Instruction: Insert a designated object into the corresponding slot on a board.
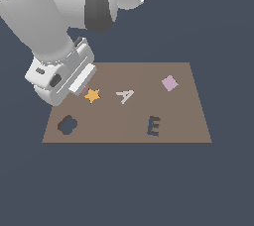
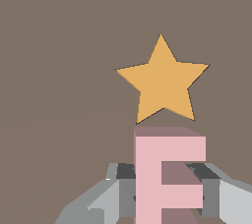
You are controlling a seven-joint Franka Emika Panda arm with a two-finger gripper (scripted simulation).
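Note:
In the wrist view the pink E-shaped block sits between my gripper's two grey fingers, which touch both of its sides. It lies just beside the orange star. In the exterior view my gripper is low over the brown board at the star's left, and the hand hides the block. The dark E-shaped slot is near the board's front edge, well off to the exterior view's right of the gripper. I cannot tell whether the block is lifted off the board.
A pale grey letter A lies mid-board and a flat lilac square at the back right. A dark cloud-shaped cutout is at the front left corner. The arm's white links loom over the board's back left.

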